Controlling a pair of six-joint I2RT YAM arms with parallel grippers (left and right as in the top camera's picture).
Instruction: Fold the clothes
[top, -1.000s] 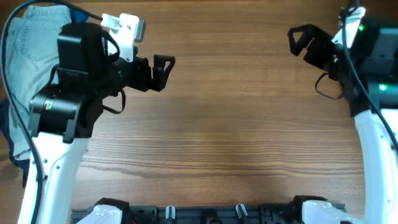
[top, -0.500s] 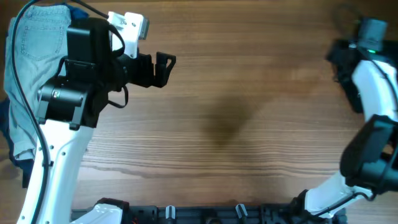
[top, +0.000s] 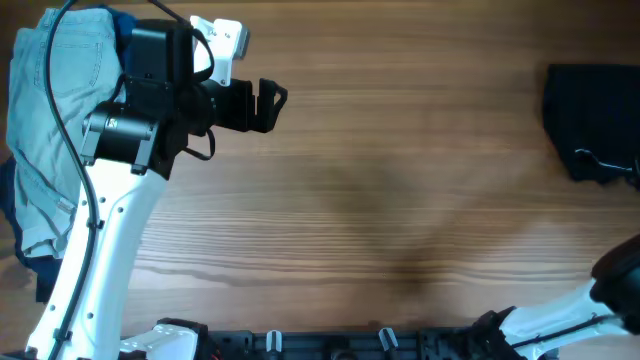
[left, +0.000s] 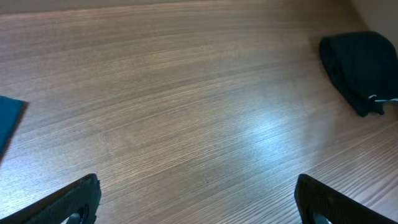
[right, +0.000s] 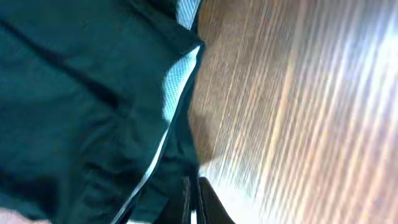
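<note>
A dark teal garment (top: 590, 105) lies bunched at the table's right edge; the left wrist view shows this dark garment (left: 362, 62) at its far right. In the right wrist view the garment (right: 81, 106) fills the left side, with a pale blue lining strip. My right gripper (right: 194, 202) is shut, its fingertips pressed together at the garment's hem and pinching the cloth edge. Light blue jeans (top: 45, 120) lie at the far left. My left gripper (top: 272, 106) hovers open beside them over bare wood, and its fingers (left: 74, 199) stand wide apart with nothing between.
Dark blue cloth (top: 8, 200) peeks out under the jeans at the left edge. A teal corner (left: 9, 121) shows at the left of the left wrist view. The right arm's base link (top: 620, 275) sits at the lower right. A black rail (top: 330, 343) runs along the table's front edge.
The right arm swung from the upper right down toward the right edge, uncovering the dark garment, and its gripper went from open to shut. The left arm moved slightly down, still open.
</note>
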